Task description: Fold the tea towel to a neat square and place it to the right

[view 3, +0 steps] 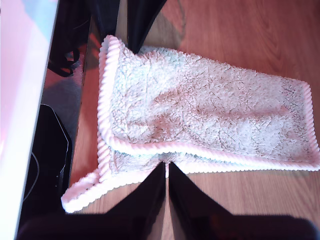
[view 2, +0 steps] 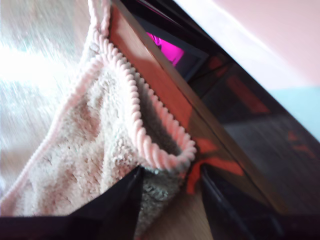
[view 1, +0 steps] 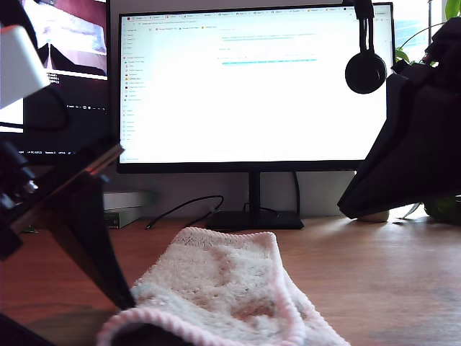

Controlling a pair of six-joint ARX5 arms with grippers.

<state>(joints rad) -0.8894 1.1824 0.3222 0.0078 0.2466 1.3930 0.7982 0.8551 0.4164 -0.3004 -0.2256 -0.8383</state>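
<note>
1. The bit that matters: the fluffy pale pink and off-white terry tea towel point(view 1: 216, 281) with the corded pink edge sits at about 6 o'clock in the exterior view, on the brown wooden desk point(view 1: 374, 274). My first gripper point(view 1: 124, 299) is down at roughly 8 o'clock, touching the towel's edge, so the cloth lies off toward its 3 o'clock.
2. The long axis runs 6 to 12 in the exterior view, from the camera toward the big bright monitor point(view 1: 252, 86).
3. In the first wrist view my first gripper point(view 2: 167, 175) has its jaws apart with a corded corner bunched between them. I honestly can't tell if it's pinching or just straddling.
4. My second gripper point(view 3: 166, 167) is clenched, seemingly on nothing, and looks down on the towel point(view 3: 200, 110). I reckon the first is the nearer one.
5. Looks-wise the towel is already doubled over, with one layer offset on the other, a bit rumpled and not square yet.
</note>
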